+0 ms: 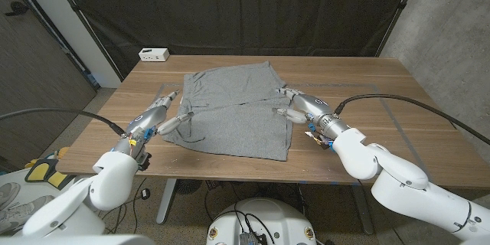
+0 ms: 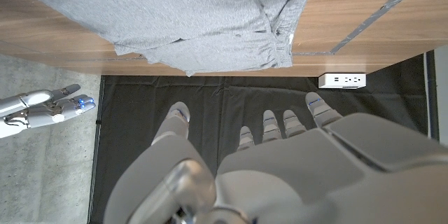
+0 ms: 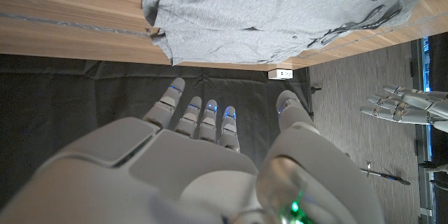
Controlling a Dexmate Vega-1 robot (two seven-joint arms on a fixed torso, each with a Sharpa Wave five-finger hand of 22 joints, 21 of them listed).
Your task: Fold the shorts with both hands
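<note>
Flanking grey shorts [image 1: 233, 111] at side edges | left hand [image 1: 164, 115], right hand [image 1: 295, 103] fingers spread, empty

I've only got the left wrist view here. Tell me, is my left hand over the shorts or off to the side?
Observer: Off to the side. In the head view, the left hand is at the left edge of the shorts.
Operator: And where's the right hand?
Observer: The right hand is at the shorts' right edge, roughly across from the left one.
Operator: Is it holding any cloth?
Observer: No. In the right wrist view its fingers are apart with nothing in them, and the shorts lie beyond them on the table.
</note>
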